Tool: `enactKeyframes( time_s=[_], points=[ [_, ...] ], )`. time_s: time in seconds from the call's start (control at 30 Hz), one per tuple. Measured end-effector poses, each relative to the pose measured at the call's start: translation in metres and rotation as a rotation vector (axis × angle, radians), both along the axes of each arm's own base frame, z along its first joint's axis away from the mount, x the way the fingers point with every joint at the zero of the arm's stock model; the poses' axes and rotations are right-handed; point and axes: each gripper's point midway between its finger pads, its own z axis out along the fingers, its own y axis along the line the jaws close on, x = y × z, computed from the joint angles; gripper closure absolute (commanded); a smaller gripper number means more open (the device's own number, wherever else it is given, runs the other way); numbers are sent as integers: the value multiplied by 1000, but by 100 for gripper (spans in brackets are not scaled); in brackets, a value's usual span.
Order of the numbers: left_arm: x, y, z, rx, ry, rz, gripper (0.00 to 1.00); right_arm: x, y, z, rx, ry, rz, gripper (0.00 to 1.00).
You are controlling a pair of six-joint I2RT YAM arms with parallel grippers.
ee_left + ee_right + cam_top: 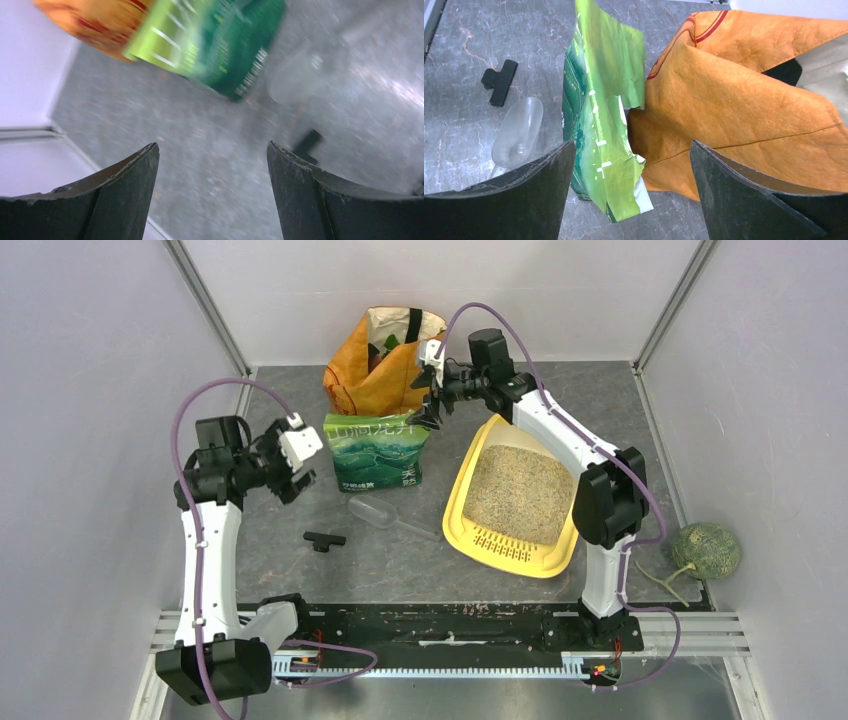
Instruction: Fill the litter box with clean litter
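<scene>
- Low in the top view, a bit left of middle: small black clip (323, 539), flat on the grey bench (400, 565).
- Just up and right of it: clear scoop (375, 512), lying down, apart from the clip.
- Right of middle: yellow litter box (505, 545), flat on the bench and turned a bit, slotted lip toward the bottom edge.
- Inside the box: tan, sandy clean litter (520, 490), spread over the floor right up to the slots.
- Far right, past the right arm (600, 490): round green melon (706, 548) with a stalk.
- Left of middle: left claw (211, 150), up off the bench, fingers wide apart, nothing between them. Very blurry in its own view.
- Middle: green litter bag (378, 452), standing up, top edge open and ragged, just above the scoop.
- At the bag's upper right corner: right claw (632, 145), wide open, squeezing nothing. Bag's open top showing in the gap. Touching a finger or not: cannot tell.
- Top middle, farthest back: orange bag (375, 375), open, right behind the green litter bag.
</scene>
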Motion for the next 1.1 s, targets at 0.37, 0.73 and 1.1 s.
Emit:
enactKeyframes(
  time_s=[0.37, 0.73, 1.1],
  points=[
    [-108, 13, -147, 220, 400, -167, 20, -16, -11, 4, -22, 57, -26, 8],
    [-114, 23, -217, 375, 321, -254, 27, -36, -33, 4, -62, 100, -94, 9],
    [-82, 25, -235, 460, 193, -268, 33, -36, -40, 3, -86, 106, -134, 9]
  ],
)
